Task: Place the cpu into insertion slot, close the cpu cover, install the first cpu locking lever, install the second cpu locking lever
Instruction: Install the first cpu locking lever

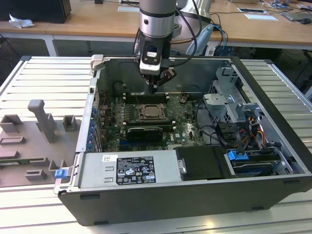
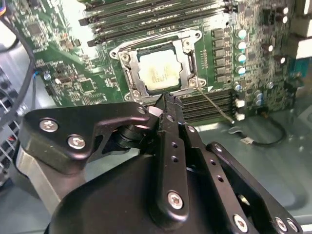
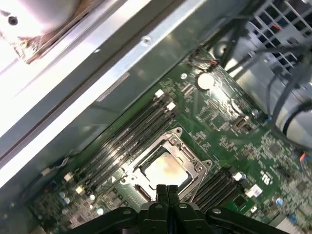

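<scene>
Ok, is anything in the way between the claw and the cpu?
Nothing visible. The shut claw hangs above the cpu, which shows through the window of the cover. The memory slots lie to either side of the cover, off the path between claw and cpu.

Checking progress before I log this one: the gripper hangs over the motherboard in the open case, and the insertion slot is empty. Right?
Not empty: the second wrist view shows the cpu seated in the insertion slot. The gripper does hang over the motherboard in the open case.
</scene>
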Controlling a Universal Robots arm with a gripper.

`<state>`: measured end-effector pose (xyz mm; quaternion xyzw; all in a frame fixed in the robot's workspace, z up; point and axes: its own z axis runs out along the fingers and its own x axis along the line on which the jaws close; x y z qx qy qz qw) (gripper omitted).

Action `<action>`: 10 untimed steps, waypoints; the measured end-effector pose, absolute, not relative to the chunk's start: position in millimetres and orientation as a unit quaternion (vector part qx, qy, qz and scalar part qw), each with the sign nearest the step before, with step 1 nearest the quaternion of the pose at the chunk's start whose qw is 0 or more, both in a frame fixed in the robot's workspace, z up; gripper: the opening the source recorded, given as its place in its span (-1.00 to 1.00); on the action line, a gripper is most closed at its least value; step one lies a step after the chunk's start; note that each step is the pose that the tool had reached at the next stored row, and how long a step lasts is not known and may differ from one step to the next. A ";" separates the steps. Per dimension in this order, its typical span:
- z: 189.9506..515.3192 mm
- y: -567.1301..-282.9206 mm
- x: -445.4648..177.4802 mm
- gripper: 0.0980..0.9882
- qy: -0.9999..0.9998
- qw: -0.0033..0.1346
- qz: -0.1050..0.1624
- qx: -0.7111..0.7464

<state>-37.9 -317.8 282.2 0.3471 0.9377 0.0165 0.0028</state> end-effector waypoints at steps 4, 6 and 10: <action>281.8 -317.8 -37.8 -0.98 0.959 0.002 0.017 0.284; 281.5 -317.8 -37.8 -0.98 0.968 0.001 0.017 0.251; 281.2 -317.8 -37.8 -0.98 0.977 0.000 0.017 0.212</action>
